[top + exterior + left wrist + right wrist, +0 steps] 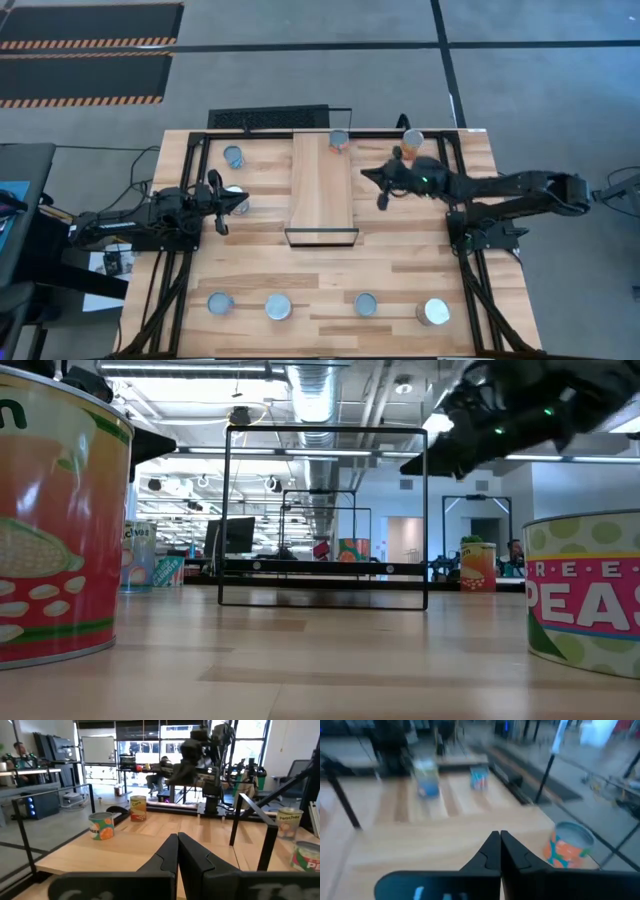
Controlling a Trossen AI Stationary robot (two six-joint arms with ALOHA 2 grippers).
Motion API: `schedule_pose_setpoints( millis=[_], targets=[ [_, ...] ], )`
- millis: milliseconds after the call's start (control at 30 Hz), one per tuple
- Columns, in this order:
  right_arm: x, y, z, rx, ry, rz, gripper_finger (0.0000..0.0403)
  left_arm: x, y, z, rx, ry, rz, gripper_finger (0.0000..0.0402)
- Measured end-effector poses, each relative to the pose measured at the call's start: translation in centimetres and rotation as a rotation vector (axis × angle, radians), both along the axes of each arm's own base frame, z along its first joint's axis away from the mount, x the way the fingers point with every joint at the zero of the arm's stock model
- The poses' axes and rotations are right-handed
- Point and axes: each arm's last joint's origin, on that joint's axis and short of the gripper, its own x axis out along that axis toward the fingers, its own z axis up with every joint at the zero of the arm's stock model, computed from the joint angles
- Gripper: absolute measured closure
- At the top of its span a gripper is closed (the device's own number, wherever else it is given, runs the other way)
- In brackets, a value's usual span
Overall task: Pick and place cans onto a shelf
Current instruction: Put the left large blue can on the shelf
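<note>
The shelf (322,195) is a light-wood plank in a black frame at the table's middle. One orange-labelled can (339,140) stands on its far end; it also shows in the right wrist view (569,845). My right gripper (372,185) is shut and empty, raised just right of the shelf; its shut fingers show in its wrist view (498,840). My left gripper (222,205) is shut and empty left of the shelf (177,842), with a silver-topped can (238,200) close beside it. Another can (232,156) stands farther back, and one (412,140) at the far right.
Several cans stand in a row along the near edge, from a left one (220,303) to a right one (434,312); two of them loom large in the low view, one at the left (50,520) and one at the right (590,600). The shelf's tall black frame (325,520) stands mid-table. People sit at desks in the room beyond.
</note>
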Motion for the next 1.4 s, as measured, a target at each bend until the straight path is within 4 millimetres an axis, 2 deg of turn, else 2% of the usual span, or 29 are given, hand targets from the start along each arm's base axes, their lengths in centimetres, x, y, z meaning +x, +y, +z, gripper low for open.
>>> schedule_pose_setpoints(
  millis=[100, 233, 367, 533, 733, 1000, 1200, 1400],
  targets=[
    [-0.5, 0.6, -1.3, 0.063, -0.022, 0.015, 0.038, -0.1, 0.0, 0.2, 0.0, 0.003, 0.019, 0.0401],
    [-0.6, 1.2, -2.3, 0.11, 0.095, 0.079, 0.037, -0.1, 0.1, 1.3, -0.013, 0.054, 0.042, 0.0401],
    [-1.1, 1.6, -3.3, 0.057, 0.113, 0.102, 0.0388, 0.4, 0.2, 2.0, -0.072, 0.155, 0.063, 0.0401],
    [-2.4, 1.6, -4.6, 0.047, -0.021, 0.125, 0.0391, 1.7, 0.4, 3.4, -0.1, 0.251, 0.081, 0.0401],
    [-4.1, 2.2, -5.8, 0.03, -0.125, 0.139, 0.0398, 3.4, 0.8, 5.9, -0.114, 0.444, 0.129, 0.0401],
    [-4.4, 2.3, -5.9, 0.024, -0.15, 0.138, 0.0384, 4.7, 1.1, 9.4, -0.212, 0.728, 0.225, 0.04],
    [-4.4, 2.3, -5.7, -0.006, -0.163, 0.152, 0.0394, 5.2, 0.8, 10.8, -0.286, 0.932, 0.257, 0.0367],
    [-4.3, 2.5, -5.9, 0.001, -0.144, 0.187, 0.0391, 5.2, 0.1, 9.6, -0.392, 1.1, 0.291, 0.0307]
  ],
)
